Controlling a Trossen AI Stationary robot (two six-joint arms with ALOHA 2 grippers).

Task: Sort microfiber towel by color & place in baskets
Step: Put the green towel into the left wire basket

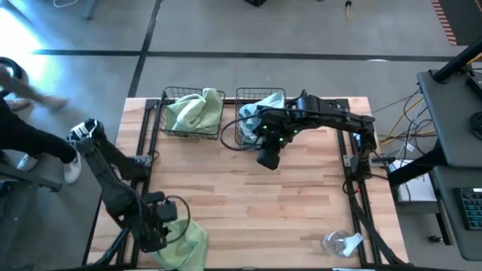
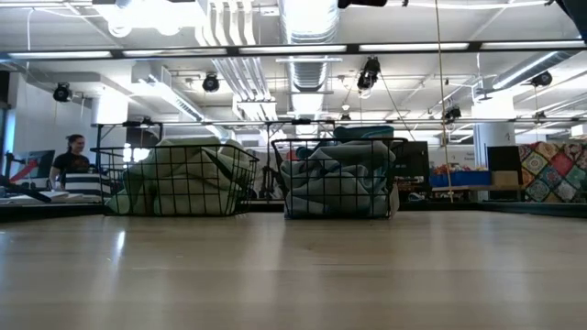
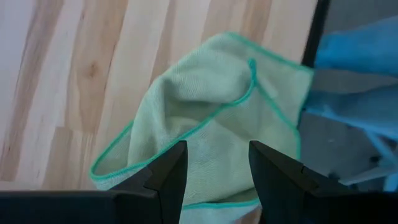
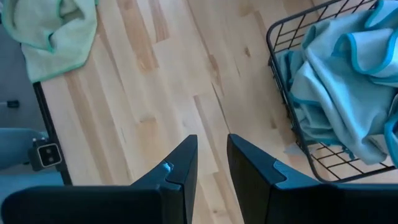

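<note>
Left wrist view is showing the left pincer (image 3: 216, 171) hovering with fingers apart over the last green towel (image 3: 211, 118), lying directly below it at the surface (image 1: 248, 203) edge. Descending squarely onto the raised fold should be giving a secure grip. The right pincer (image 4: 211, 162), fingers apart and empty, is waiting beside the blue-towel basket (image 4: 292, 112).

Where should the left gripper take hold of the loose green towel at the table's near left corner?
Best guess: the raised fold across the middle of the green towel, from straight above. The left gripper hangs open over it, and that bunched ridge offers more than the flat edges.
</note>
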